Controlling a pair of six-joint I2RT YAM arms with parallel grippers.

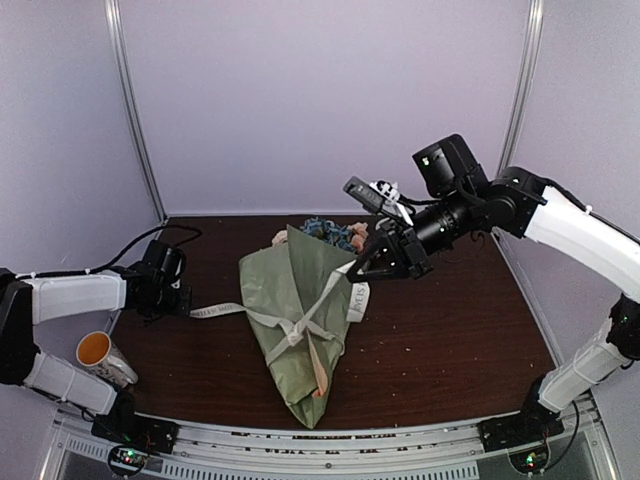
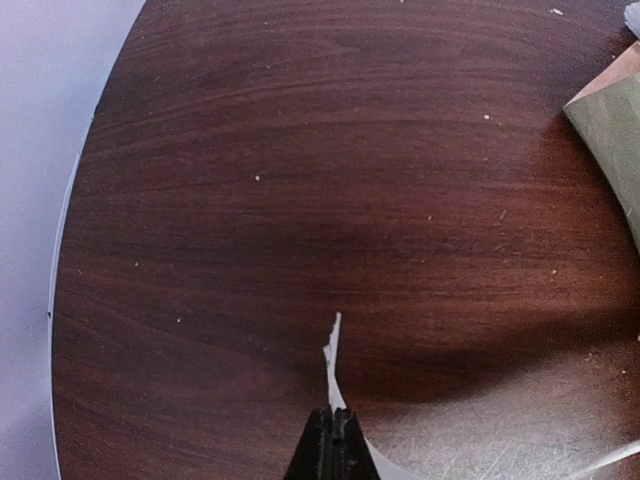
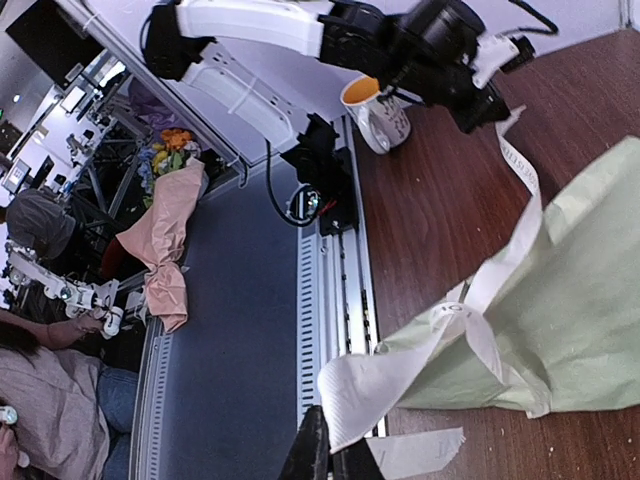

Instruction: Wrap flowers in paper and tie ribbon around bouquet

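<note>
The bouquet [image 1: 300, 320] lies in the middle of the table, a cone of sage-green paper [image 3: 590, 300] with its tip toward the near edge. Blue and pink flowers [image 1: 330, 232] show at its far, wide end. The cream ribbon [image 1: 225, 310] crosses in a knot over the cone's middle. One end runs left to my left gripper [image 1: 183, 300], low at the table's left edge. Its jaws [image 2: 335, 415] are shut on that ribbon tip [image 2: 335, 350]. The other end rises to my right gripper [image 1: 358, 268], held above the cone's far right side and shut [image 3: 335, 445] on the ribbon [image 3: 400, 380].
A white mug [image 1: 100, 355] with an orange inside lies by the left arm at the near left corner. Black cables [image 1: 150, 240] trail at the far left. White walls close the back and sides. A pink-wrapped bundle [image 3: 165, 240] lies beyond the table.
</note>
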